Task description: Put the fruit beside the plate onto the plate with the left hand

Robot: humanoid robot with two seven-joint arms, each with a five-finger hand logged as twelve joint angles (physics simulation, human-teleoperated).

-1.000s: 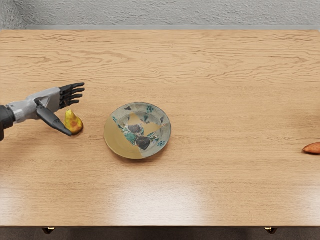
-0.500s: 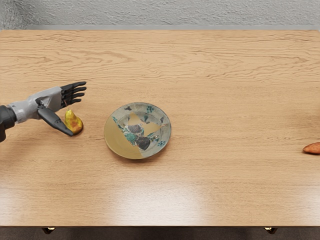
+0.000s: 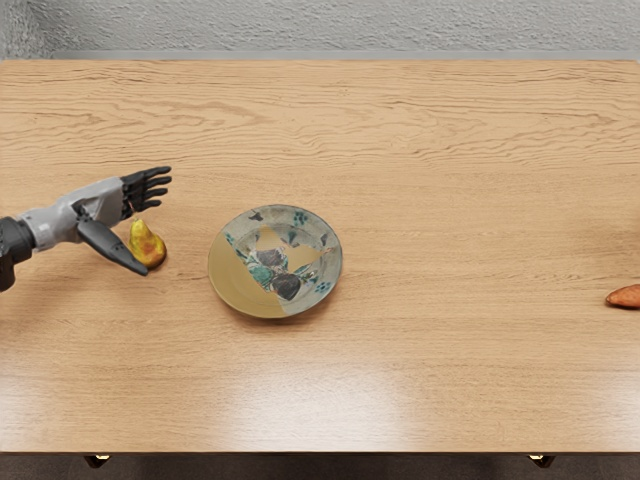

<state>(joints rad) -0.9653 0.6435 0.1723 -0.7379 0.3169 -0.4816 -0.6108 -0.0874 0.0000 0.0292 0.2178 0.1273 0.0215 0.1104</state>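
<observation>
Yellow pear-shaped fruit with a reddish blush: upright on the light wooden bench, stalk end up, just left of the round ceramic plate with the teal and grey pattern, apart from its rim. Not on the plate.

Grey-and-black left hand: entering from the left edge, placed just beside the fruit on its left. Spread wide, gripping nothing. Black fingers extended above and behind the top of the fruit; dark thumb angled down across its lower left side. Contact between thumb and fruit: cannot tell from this view.

Path from fruit to plate: short strip of bare bench only, no obstruction.

Surroundings: one small orange-red object at the far right edge of the bench, cut by the frame, well apart from the plate. Grey textured wall behind the far edge of the bench.
</observation>
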